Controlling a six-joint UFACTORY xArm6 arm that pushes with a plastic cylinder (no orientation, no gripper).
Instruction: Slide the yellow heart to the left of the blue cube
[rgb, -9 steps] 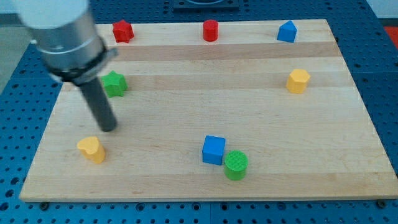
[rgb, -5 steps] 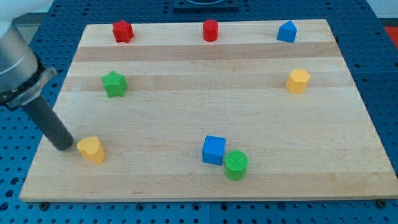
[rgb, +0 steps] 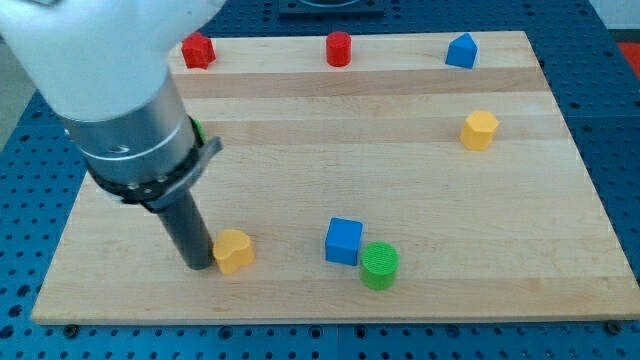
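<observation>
The yellow heart (rgb: 235, 250) lies on the wooden board (rgb: 400, 170) near the view's bottom, left of centre. The blue cube (rgb: 343, 241) sits to its right, with a gap between them. My tip (rgb: 199, 264) touches the heart's left side. The arm's wide grey body rises from it toward the view's upper left.
A green cylinder (rgb: 379, 266) touches the blue cube's lower right corner. A red star (rgb: 198, 50), a red cylinder (rgb: 339, 48) and a blue pentagon-like block (rgb: 461, 50) line the view's top edge. A yellow hexagonal block (rgb: 480, 130) sits at the right. The green star is mostly hidden behind the arm.
My tip moved to the heart's left side and pushed it rightward, from near the board's left edge toward the blue cube. The arm now covers the green star.
</observation>
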